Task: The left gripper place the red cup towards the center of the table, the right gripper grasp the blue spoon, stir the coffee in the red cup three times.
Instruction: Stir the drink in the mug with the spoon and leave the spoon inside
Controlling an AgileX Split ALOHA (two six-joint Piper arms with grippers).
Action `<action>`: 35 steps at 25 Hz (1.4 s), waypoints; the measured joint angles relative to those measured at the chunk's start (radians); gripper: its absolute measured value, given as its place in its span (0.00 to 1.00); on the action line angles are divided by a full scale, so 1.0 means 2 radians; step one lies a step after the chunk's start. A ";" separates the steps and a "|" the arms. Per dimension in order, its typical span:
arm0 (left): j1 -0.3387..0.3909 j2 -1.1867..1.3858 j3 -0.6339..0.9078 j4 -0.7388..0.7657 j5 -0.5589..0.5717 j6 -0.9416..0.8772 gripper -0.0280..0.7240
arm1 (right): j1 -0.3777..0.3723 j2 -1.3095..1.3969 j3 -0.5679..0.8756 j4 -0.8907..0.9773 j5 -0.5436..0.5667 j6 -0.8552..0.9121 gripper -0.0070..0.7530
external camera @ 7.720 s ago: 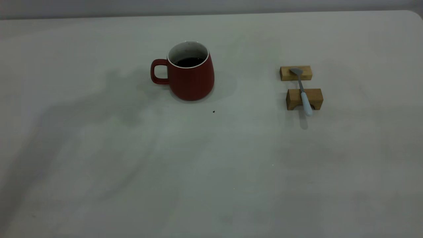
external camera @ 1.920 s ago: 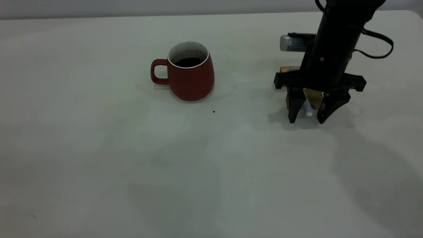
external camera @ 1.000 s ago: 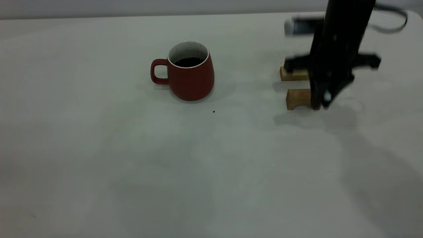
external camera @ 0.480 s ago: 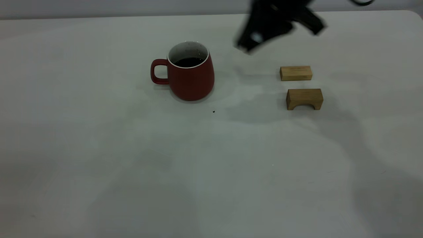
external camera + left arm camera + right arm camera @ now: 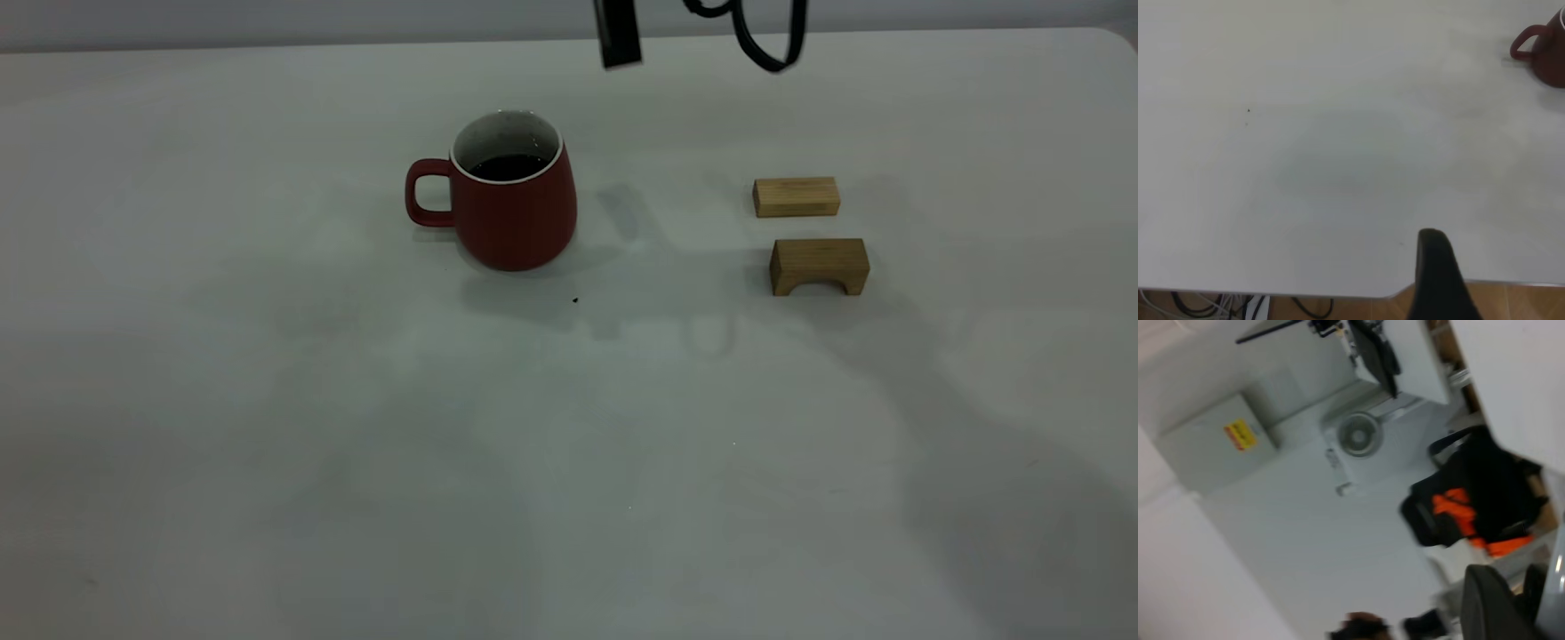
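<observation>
Off-white table (image 5: pixel 356 444) holds red cup (image 5: pixel 511 209) near centre, coffee (image 5: pixel 508 166) inside; wooden blocks (image 5: pixel 818 265) bare, blue spoon not visible; right gripper mostly above frame, grip state unclear; judged step: carrying spoon to cup; next: lower into coffee.

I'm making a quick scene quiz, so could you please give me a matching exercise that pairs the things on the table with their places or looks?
Things:
1. Cup
2. Coffee
3. Flat block
4. Arched block

Descriptions:
A. Dark liquid inside the cup
B. Nearer the camera, notch in its underside
C. Red, handle facing left in the exterior view
D. Farther back, plain tan bar

Pairs: 1-C, 2-A, 3-D, 4-B
</observation>
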 joint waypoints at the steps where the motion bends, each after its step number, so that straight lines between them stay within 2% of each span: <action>1: 0.000 0.000 0.000 0.000 0.000 0.000 0.73 | 0.001 0.000 -0.003 0.003 0.001 0.025 0.16; 7: 0.000 0.000 0.000 0.000 0.000 0.000 0.73 | 0.002 0.000 -0.006 0.007 0.002 0.244 0.16; 12: 0.000 0.000 0.000 0.000 0.000 0.000 0.73 | 0.002 0.000 -0.007 0.007 0.002 0.376 0.16; 18: 0.000 0.000 0.000 0.000 0.000 0.000 0.73 | 0.003 0.011 -0.026 0.007 0.004 0.434 0.16; 27: 0.000 0.000 0.000 0.000 0.000 0.000 0.73 | 0.003 0.140 -0.206 0.007 0.006 0.469 0.16; 35: 0.000 0.000 0.000 0.000 0.000 0.000 0.73 | 0.003 0.189 -0.223 0.006 0.006 0.559 0.16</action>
